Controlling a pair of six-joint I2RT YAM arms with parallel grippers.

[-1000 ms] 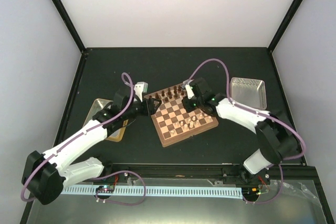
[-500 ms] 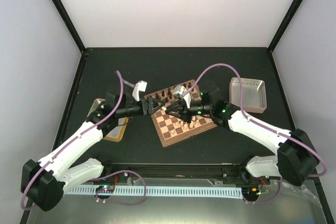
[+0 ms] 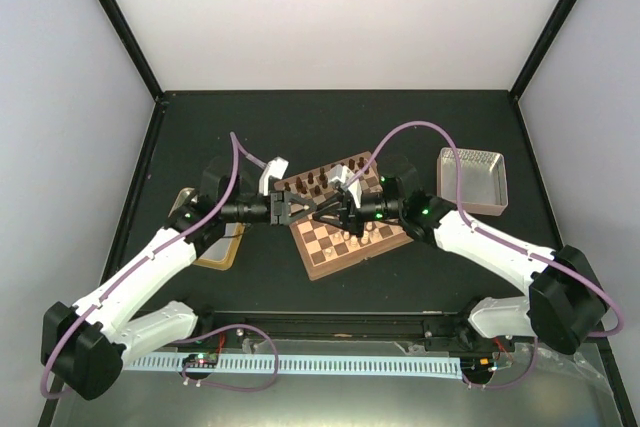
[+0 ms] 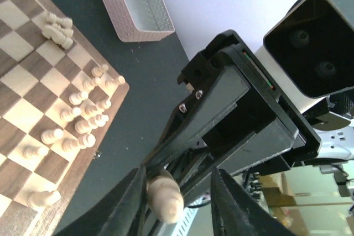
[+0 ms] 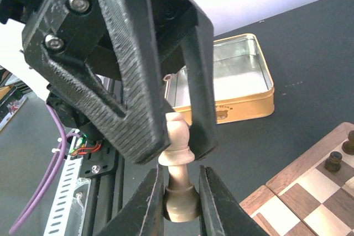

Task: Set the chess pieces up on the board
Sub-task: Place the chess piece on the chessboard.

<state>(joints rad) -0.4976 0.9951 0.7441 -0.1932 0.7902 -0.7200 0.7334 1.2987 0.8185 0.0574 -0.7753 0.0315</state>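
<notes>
A cream chess piece [image 5: 181, 200] hangs in the air over the left part of the board [image 3: 322, 259], with my right gripper [image 5: 181, 172] shut on its base. From the opposite side my left gripper [image 4: 180, 172] reaches over the piece's rounded head [image 4: 163, 197]. One of its fingers [image 4: 130, 203] touches the head and a gap shows at the other. In the top view the left gripper [image 3: 313, 209] and the right gripper [image 3: 328, 211] meet tip to tip. Several cream pieces [image 4: 83, 114] stand crowded along the board's near-right edge [image 3: 357, 237].
Dark brown chessmen [image 3: 320, 183] line the board's far edge. A gold tin [image 5: 243, 92], open, lies left of the board under my left arm. A metal tray [image 3: 472, 179] sits at the right. Black rails and a cable chain run along the near edge.
The right arm swung from over the board's middle toward its left side with the piece. My left gripper moved right to meet it and its jaws narrowed around the piece's head.
</notes>
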